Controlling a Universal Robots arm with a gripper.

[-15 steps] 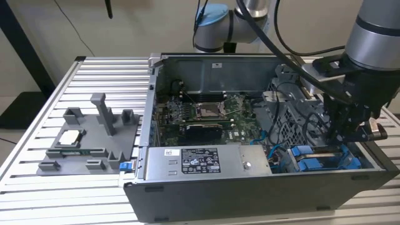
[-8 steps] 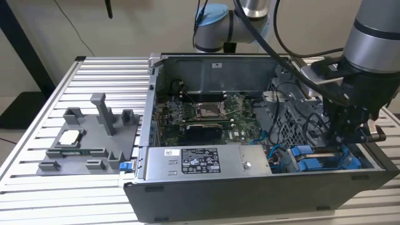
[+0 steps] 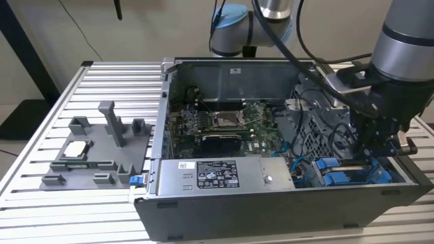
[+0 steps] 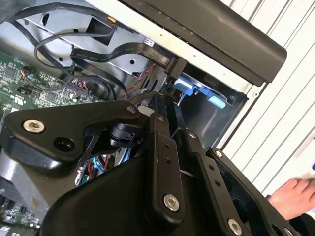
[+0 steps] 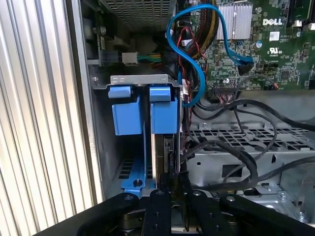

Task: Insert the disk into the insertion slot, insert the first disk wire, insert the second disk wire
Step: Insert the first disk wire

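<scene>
bench: slatted metal bench carrying an open computer case laid on its side; a person's hand rests on the slats outside the case.
pincer: the pincer reaches into the drive corner, at the exterior view's right, and looks pressed together on a disk wire's plug.
disk: the disk stands on edge in the insertion slot, beside an empty blue carrier.
axis: its long axis seems to run in line with the blue rails, thin edge showing.
step: disk wire insertion, the disk already in its slot; the blue wire hangs loose.
need: judged, a straight push of the plug into the disk's socket, no tilt.
</scene>
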